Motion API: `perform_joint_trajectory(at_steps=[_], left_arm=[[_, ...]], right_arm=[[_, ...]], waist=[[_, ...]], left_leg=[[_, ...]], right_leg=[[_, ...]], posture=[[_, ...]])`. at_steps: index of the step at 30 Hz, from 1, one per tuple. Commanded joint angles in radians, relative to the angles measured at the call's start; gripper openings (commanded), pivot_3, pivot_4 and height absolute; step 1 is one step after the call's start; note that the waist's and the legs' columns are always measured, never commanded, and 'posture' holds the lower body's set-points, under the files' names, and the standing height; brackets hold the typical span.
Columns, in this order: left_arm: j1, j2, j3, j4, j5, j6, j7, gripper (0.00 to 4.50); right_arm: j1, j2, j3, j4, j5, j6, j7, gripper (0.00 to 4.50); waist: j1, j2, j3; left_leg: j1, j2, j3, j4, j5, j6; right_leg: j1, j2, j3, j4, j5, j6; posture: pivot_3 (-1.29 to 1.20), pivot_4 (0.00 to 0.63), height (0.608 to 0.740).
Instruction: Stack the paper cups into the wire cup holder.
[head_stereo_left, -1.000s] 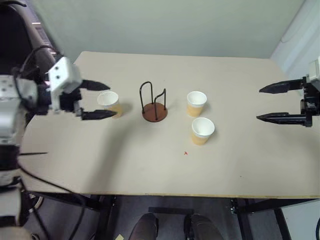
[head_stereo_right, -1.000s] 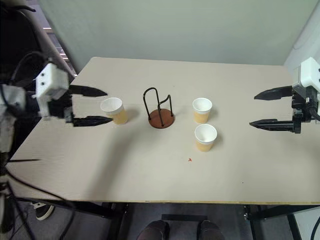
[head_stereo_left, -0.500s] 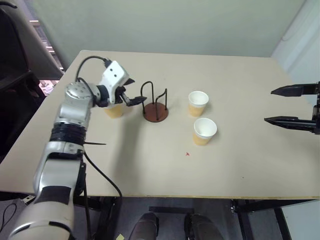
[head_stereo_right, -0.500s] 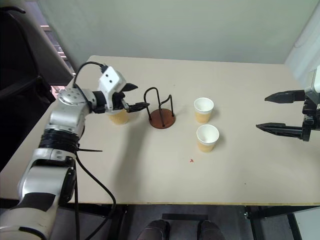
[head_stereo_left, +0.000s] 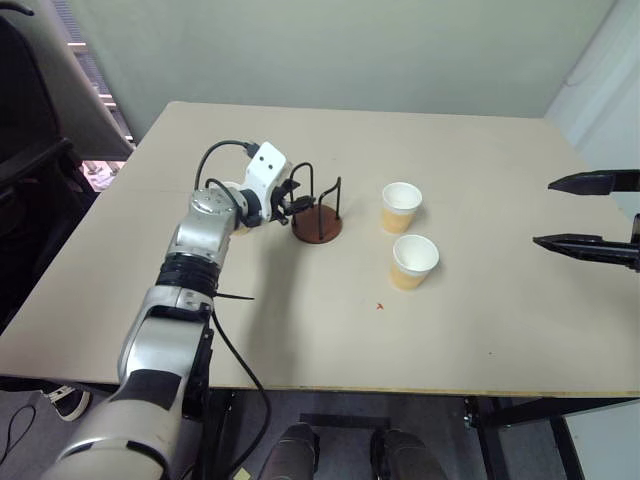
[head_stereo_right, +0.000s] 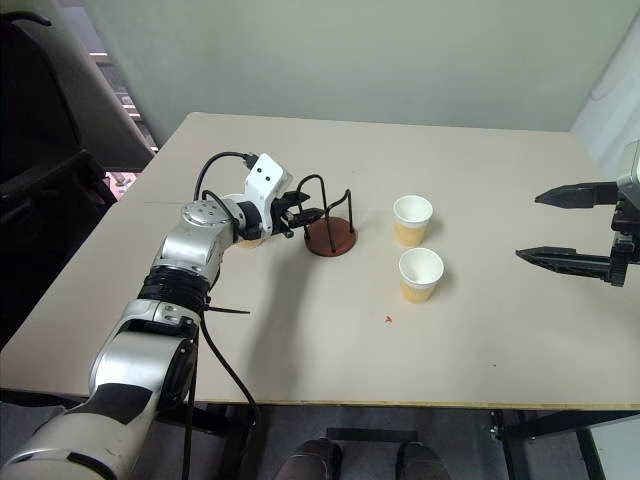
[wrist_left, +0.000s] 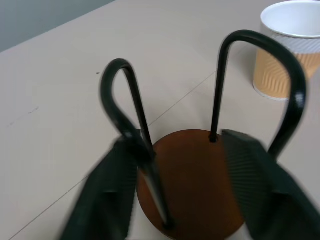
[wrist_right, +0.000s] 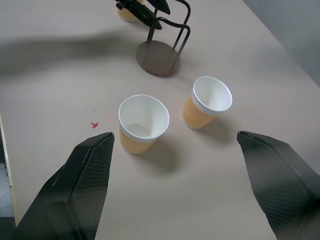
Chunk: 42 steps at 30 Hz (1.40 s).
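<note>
The left claw reaches the wire holder, fingers part-open around a wire loop, holding nothing (one cup sits behind it, two cups beyond). Closing here could drag the holder over. The right claw hangs wide open, empty.

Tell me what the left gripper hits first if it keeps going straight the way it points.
Most likely the wire cup holder: the left gripper points at its black loops and brown base, directly ahead. The gap between them is hard to judge.
</note>
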Motion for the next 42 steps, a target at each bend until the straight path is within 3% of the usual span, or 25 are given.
perform_joint_trajectory(at_steps=[1,4,10,17,20,29,35,42], left_arm=[[-0.045,-0.002,0.018,0.033,0.014,-0.034,0.02,1.08],[-0.054,-0.007,0.016,0.051,0.014,-0.047,0.01,0.05],[-0.057,0.0,0.023,-0.001,-0.02,-0.032,-0.114,0.05],[0.085,0.123,-0.055,-0.372,-0.176,0.113,-0.605,0.05],[0.116,0.148,-0.081,-0.465,-0.219,0.161,-0.702,0.05],[0.159,-0.047,-0.143,-0.49,-0.217,0.145,-0.627,0.05],[0.156,-0.099,-0.187,-0.418,-0.173,0.093,-0.61,0.05],[0.139,-0.093,-0.193,-0.343,-0.128,0.013,-0.606,0.05]], right_arm=[[0.0,-0.019,-0.056,-0.017,0.013,0.003,-0.016,4.1],[0.007,-0.019,-0.062,-0.019,0.013,0.003,-0.02,4.1],[0.025,-0.019,-0.081,-0.024,0.011,0.002,-0.025,4.1],[0.049,-0.019,-0.106,-0.04,0.018,0.008,-0.021,4.1],[0.062,-0.01,-0.111,-0.054,0.02,0.011,-0.027,4.1],[0.092,0.001,-0.136,-0.1,0.046,0.039,-0.055,4.1],[0.121,-0.003,-0.173,-0.121,0.053,0.057,-0.061,4.1],[0.158,0.01,-0.212,-0.157,0.06,0.081,-0.075,4.1]], waist=[[0.0,0.0,0.0],[0.0,0.0,0.0],[0.0,0.0,0.0],[-0.003,0.0,0.0],[-0.003,0.0,0.0],[0.002,0.002,-0.001],[-0.005,0.003,-0.001],[-0.004,0.003,-0.001]], left_leg=[[0.0,-0.001,0.001,0.0,0.0,0.0],[0.0,-0.001,0.003,0.0,0.0,0.003],[0.001,-0.002,0.006,0.001,0.0,0.005],[0.0,-0.001,0.014,0.001,-0.003,0.008],[0.0,-0.001,0.015,0.002,-0.004,0.01],[-0.001,-0.001,0.017,0.013,-0.01,0.02],[0.0,-0.001,0.019,0.013,-0.012,0.021],[-0.001,-0.001,0.019,0.013,-0.012,0.021]], right_leg=[[0.0,0.001,0.002,0.0,0.001,0.001],[0.0,0.001,0.006,-0.001,0.001,0.003],[0.0,0.0,0.007,-0.001,0.001,0.004],[-0.002,0.001,0.009,-0.002,0.0,0.006],[-0.003,0.001,0.011,-0.002,0.0,0.007],[0.0,-0.004,0.011,-0.001,0.001,0.009],[-0.001,-0.004,0.011,-0.001,0.002,0.01],[-0.001,-0.004,0.011,-0.001,0.001,0.01]], posture=[[0.0,0.15,0.74],[0.0,0.15,0.74],[0.0,0.15,0.74],[0.0,0.15,0.74],[0.0,0.15,0.74],[0.0,0.15,0.74],[0.0,0.15,0.74],[0.0,0.15,0.74]])
